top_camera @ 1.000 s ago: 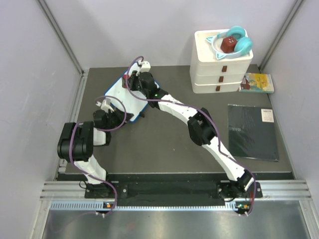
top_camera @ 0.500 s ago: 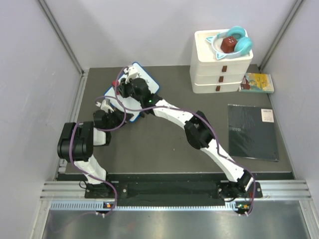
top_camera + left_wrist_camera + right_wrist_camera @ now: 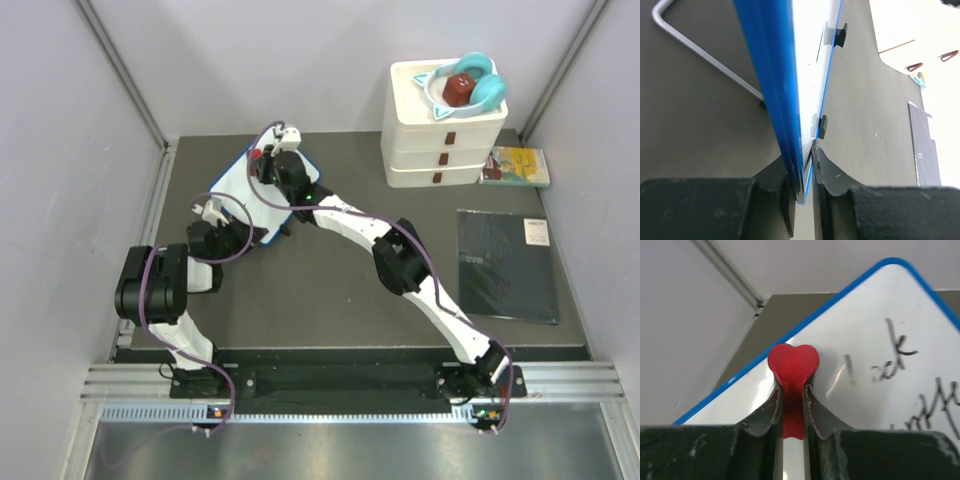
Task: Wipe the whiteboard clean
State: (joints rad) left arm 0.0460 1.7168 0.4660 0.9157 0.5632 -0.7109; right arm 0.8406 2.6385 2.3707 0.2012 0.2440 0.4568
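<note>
Red heart-shaped eraser [image 3: 793, 361] is pinched in the right end effector [image 3: 793, 392], with the whiteboard [image 3: 865, 330] face just beyond it, black scribbles to its right. Left end effector [image 3: 802, 167] clamps the whiteboard's near blue edge.

The right arm [image 3: 345, 215] hides much of the whiteboard [image 3: 230, 185]; fingers [image 3: 765, 415] cover the eraser [image 3: 792, 362] base; scribbles [image 3: 895, 347], perhaps letters, blur.

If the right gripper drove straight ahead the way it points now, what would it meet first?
The whiteboard: the red heart-shaped eraser clamped in the right gripper leads toward its white face. Whether the eraser already touches the surface is unclear.
</note>
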